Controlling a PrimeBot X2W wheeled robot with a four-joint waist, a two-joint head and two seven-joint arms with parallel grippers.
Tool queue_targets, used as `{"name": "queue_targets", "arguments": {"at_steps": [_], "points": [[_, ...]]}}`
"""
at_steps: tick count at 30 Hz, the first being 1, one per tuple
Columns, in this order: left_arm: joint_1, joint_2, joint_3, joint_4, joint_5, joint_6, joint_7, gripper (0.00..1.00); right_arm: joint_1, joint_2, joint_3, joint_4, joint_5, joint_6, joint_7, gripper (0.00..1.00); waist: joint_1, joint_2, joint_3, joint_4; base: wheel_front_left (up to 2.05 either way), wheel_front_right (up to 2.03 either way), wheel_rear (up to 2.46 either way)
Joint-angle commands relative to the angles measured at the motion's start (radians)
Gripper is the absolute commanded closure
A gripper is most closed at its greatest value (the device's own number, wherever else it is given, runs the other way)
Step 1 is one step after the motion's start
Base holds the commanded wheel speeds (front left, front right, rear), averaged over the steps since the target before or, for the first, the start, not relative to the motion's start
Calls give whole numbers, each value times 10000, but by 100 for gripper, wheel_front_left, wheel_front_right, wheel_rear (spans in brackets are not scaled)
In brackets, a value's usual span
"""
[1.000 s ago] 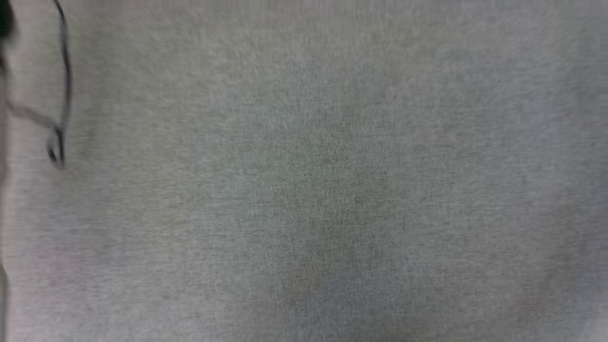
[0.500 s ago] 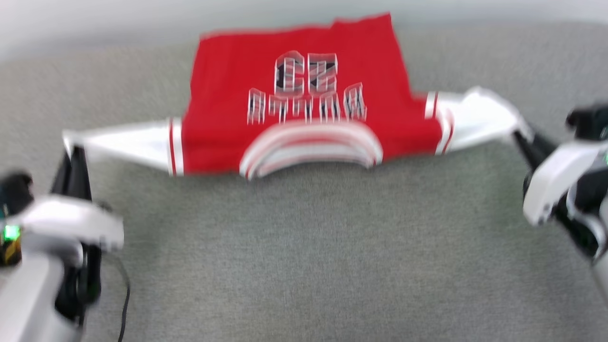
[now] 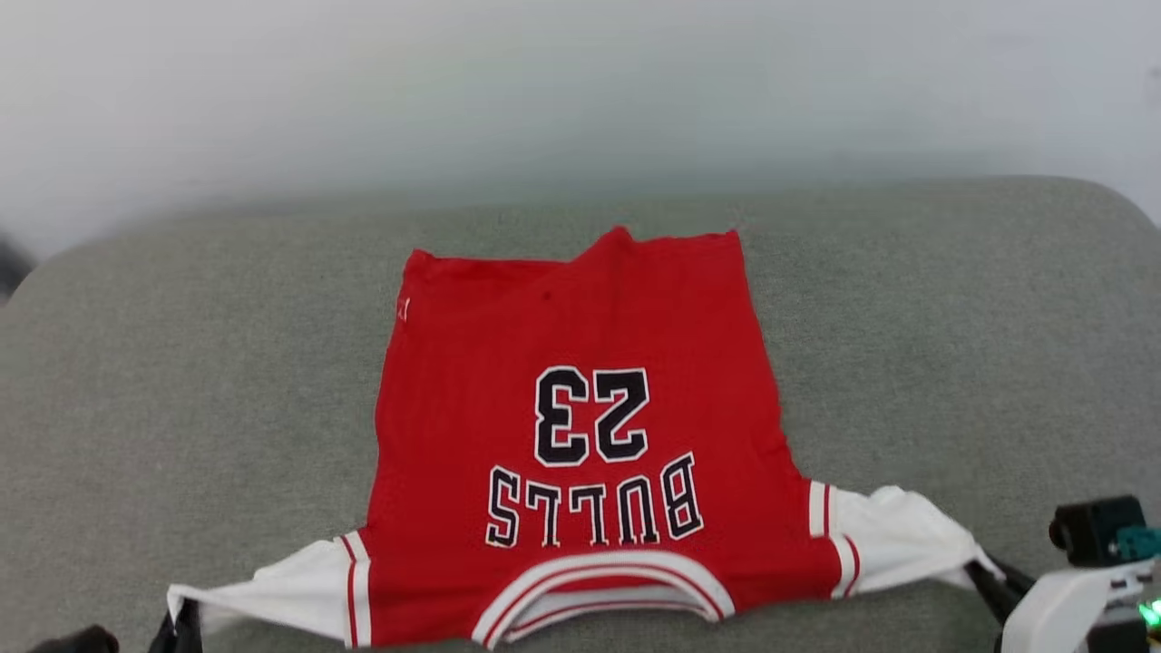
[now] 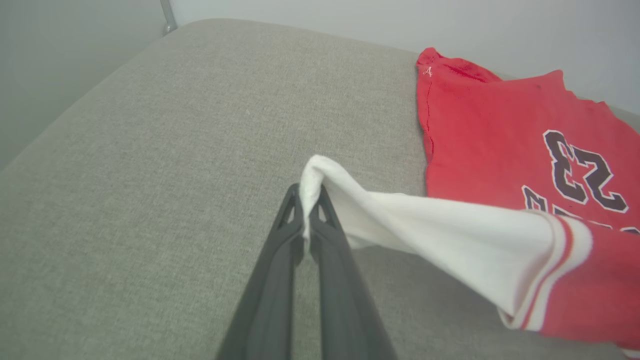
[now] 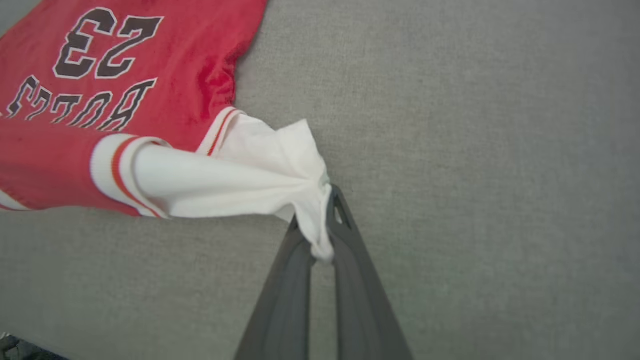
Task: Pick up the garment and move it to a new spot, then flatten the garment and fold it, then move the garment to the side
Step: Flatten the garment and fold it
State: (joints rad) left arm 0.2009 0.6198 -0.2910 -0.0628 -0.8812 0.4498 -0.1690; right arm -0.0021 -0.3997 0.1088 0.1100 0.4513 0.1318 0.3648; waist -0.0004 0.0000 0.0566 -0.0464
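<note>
Fingers of the left claw (image 4: pixel 306 196) are pinched together on the tip of the shirt's (image 3: pixel 580 345) white left sleeve (image 4: pixel 425 220). The right claw (image 5: pixel 320 210) is clamped the same way on the right sleeve (image 5: pixel 225 185). Both sleeves stretch taut out from the red body, which rests on the cushion only at its hem end, the shoulders held up, lettering up, collar nearest the robot. Open grey cushion (image 3: pixel 181 381) spreads wide on either side of the shirt. Beyond the hem, a strip runs to the cushion's rounded far edge below a pale wall (image 3: pixel 580 91).

One garment (image 3: pixel 580 363); two end effectors (image 4: pixel 306 194) (image 5: pixel 319 215); one cushion (image 3: pixel 952 317)
</note>
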Motion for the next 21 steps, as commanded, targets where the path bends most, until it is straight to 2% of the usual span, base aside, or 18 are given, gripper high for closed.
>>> {"name": "queue_targets", "arguments": {"at_steps": [1,7,8,9,10,15,21], "points": [[543,110,5,-157,10,223,59,100,773,143,-362,-389,-283,-21,416,100,4,0,-231,10,0,0,0],[1623,255,-348,-476,-115,486,586,100,2820,959,-1023,-1354,-593,-19,1870,100,4,0,-375,118,0,0,0],[1660,217,-458,-481,-78,479,645,100,2982,1081,-1125,-1410,-650,-19,1976,83,4,0,-372,146,0,0,0],[1679,109,-539,-496,-77,489,651,100,3071,1255,-1259,-1399,-584,-19,2088,13,4,0,-362,184,0,0,0],[1658,43,-654,-490,-43,485,650,100,3164,1362,-1332,-1344,-597,-19,2219,0,4,0,-353,237,0,0,0],[1228,-253,-935,-448,101,341,518,100,2745,1677,-1668,-1619,-462,-16,2200,0,4,0,-197,572,0,0,0],[568,-359,-1061,-738,469,265,294,100,511,1650,-2656,-1443,-231,-16,1607,0,4,0,562,929,0,0,0]]}}
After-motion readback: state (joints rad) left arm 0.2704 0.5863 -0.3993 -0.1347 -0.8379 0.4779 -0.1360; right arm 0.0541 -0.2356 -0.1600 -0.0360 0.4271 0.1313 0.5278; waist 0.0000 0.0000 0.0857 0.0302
